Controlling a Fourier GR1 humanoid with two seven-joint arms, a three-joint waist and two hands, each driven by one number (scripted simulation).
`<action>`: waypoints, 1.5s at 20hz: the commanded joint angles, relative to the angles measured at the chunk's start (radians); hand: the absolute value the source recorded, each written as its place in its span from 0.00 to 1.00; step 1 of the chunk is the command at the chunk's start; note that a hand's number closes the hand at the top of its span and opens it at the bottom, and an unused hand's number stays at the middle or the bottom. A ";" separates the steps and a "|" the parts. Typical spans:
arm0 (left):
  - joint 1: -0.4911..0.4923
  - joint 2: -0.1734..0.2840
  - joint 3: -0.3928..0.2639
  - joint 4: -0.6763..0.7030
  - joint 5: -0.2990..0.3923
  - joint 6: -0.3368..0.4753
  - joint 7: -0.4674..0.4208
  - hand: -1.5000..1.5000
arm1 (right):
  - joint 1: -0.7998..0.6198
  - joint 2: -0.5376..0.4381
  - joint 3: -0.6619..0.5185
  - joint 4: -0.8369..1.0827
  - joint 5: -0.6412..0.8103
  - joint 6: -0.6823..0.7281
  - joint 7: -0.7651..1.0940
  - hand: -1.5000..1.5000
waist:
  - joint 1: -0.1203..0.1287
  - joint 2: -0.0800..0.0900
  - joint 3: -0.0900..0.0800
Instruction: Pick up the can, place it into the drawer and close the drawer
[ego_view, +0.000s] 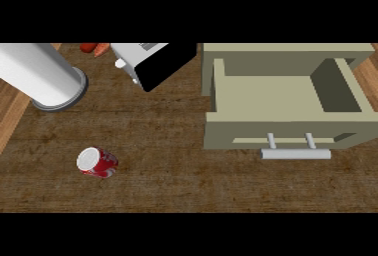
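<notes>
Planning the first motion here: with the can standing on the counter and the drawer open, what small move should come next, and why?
Probably bring a hand in over the red can. No hand shows in the head view, so nothing is grasped yet. The can stands upright at the counter's left, apart from the open drawer at the right, whose inside looks bare and ready to receive it.

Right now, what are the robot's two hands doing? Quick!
Left hand: not in the head view, so it cannot be told.
Right hand: not in view either, so it cannot be told.

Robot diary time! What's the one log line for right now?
can: upright on counter, left side | drawer: open, nothing inside | handle: untouched | hands: not in view | step: pick not started
</notes>
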 joint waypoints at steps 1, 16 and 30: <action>0.003 -0.050 0.007 -0.010 0.093 0.015 0.033 0.00 | 0.038 -0.017 -0.067 0.017 -0.066 0.060 -0.039 0.00 | -0.001 -0.001 0.000; -0.154 -0.105 -0.054 0.137 0.044 0.078 0.093 0.00 | 0.100 0.012 -0.189 -0.068 -0.156 0.152 0.021 0.00 | -0.004 0.001 0.000; -0.222 -0.134 -0.123 0.507 -0.132 0.067 -0.179 0.00 | 0.128 0.033 -0.293 -0.074 -0.219 0.277 0.035 0.00 | -0.007 0.001 -0.001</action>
